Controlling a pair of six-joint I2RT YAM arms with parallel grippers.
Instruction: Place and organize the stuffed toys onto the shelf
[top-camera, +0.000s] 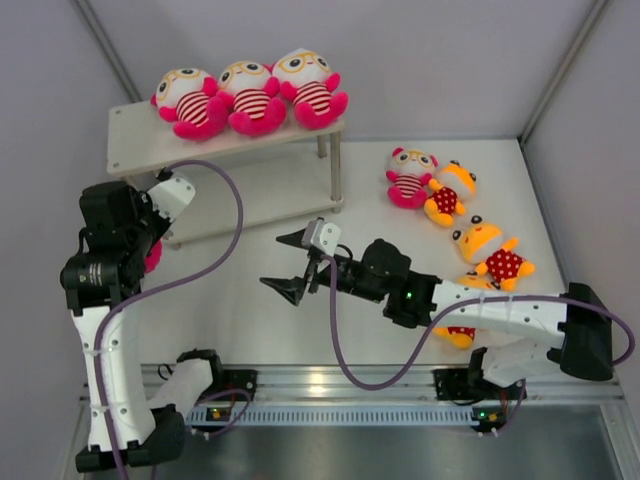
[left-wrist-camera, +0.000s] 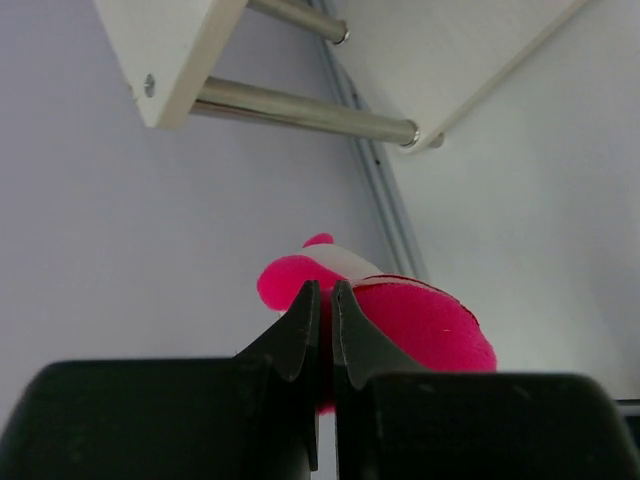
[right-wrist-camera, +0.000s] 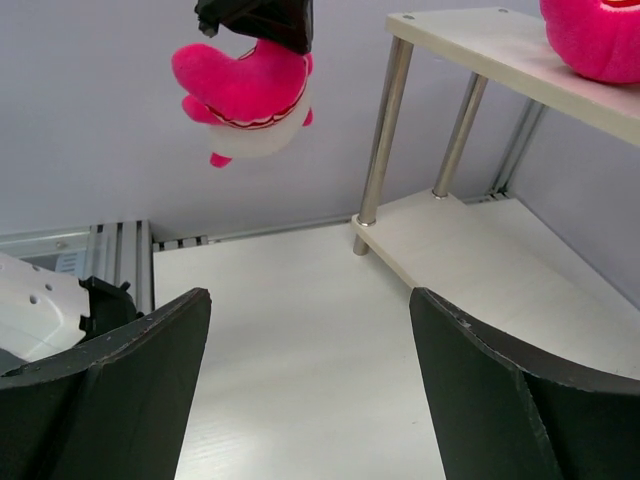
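Three stuffed toys with striped bodies and hot-pink limbs (top-camera: 250, 97) sit in a row on the top board of the shelf (top-camera: 135, 140). My left gripper (left-wrist-camera: 322, 298) is shut on a hot-pink limb of another such toy (left-wrist-camera: 425, 320), held in the air in front of the shelf's left end; from above only a pink sliver (top-camera: 154, 256) shows under the arm. My right gripper (top-camera: 271, 261) stands wide open above the table, in front of the shelf, holding nothing. Its wrist view shows that hanging toy (right-wrist-camera: 250, 95) and the shelf's lower board (right-wrist-camera: 470, 250).
On the table at the right lie one striped pink toy (top-camera: 408, 177) and two orange-yellow toys in red dotted outfits (top-camera: 447, 195) (top-camera: 492, 255). A third orange one (top-camera: 460, 336) lies partly under my right arm. Grey walls stand on three sides.
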